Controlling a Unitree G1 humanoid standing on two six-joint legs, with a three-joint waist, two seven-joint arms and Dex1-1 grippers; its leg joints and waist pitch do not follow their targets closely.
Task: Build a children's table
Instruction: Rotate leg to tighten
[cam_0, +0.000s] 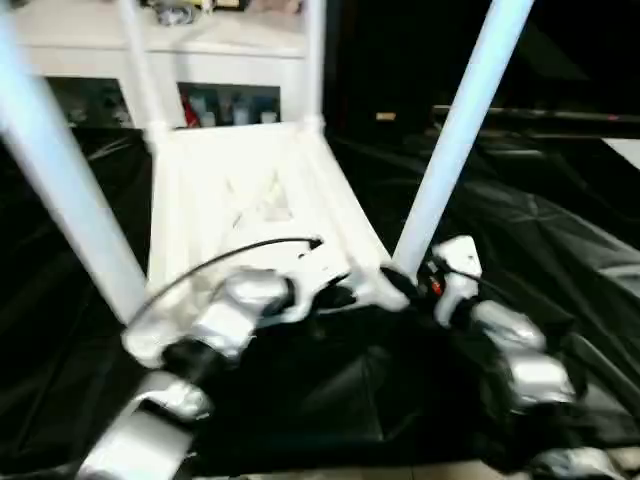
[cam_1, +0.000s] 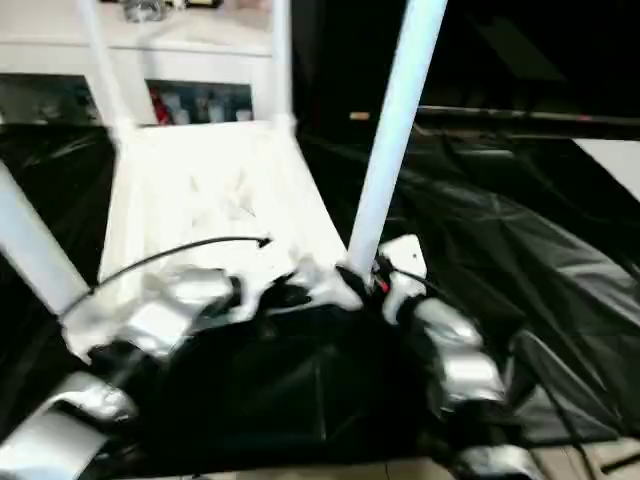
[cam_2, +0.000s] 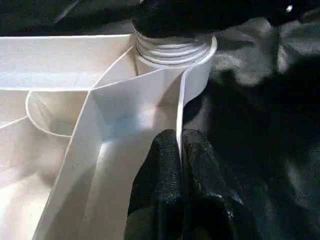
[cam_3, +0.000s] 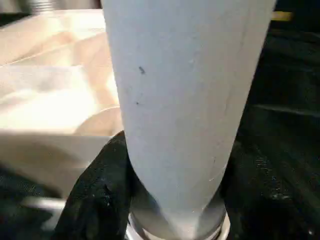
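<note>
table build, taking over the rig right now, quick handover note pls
Left gripper: shut, pinching the tabletop's near edge wall.
Right gripper: fingers round the base of the near right leg, beside its corner socket.
Tabletop lies upside down on the black cloth.
Done: four legs stand in the corners.
Left: cannot tell whether this leg is fully seated; check all four, then flip the table.

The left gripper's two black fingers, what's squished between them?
A thin upright wall of the white table top: the left gripper is shut on that rim near a corner socket, as the left wrist view shows.
</note>
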